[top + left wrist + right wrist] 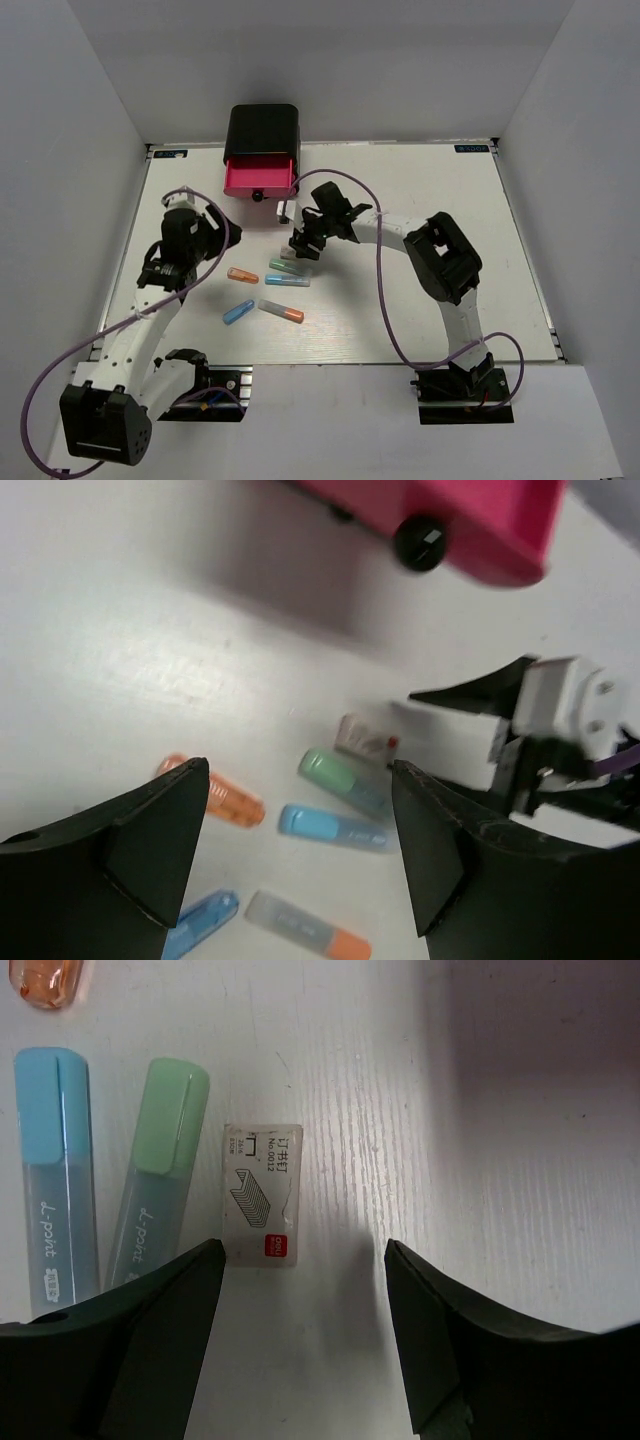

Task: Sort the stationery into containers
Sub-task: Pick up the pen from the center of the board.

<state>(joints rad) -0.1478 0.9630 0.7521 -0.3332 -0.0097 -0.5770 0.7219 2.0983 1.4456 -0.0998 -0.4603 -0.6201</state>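
The black cabinet (262, 125) stands at the back with one pink drawer (258, 178) pulled open; its front and knob show in the left wrist view (480, 525). On the table lie an orange piece (242, 275), a green-and-clear piece (283, 266), a light blue piece (287, 281), a blue piece (238, 312) and a grey piece with an orange tip (281, 312). The tiny whitish block (262, 1192) is a staples box beside the green piece (160, 1160). My right gripper (302, 1250) is open and empty, low over the table just right of the box. My left gripper (300, 770) is open and empty, left of the pieces.
The white table (430, 290) has walls at the back and both sides. The right arm (440, 255) bends across the right half. Purple cables loop beside both arms. In the left wrist view the right gripper's black finger (480, 692) sits right of the pieces.
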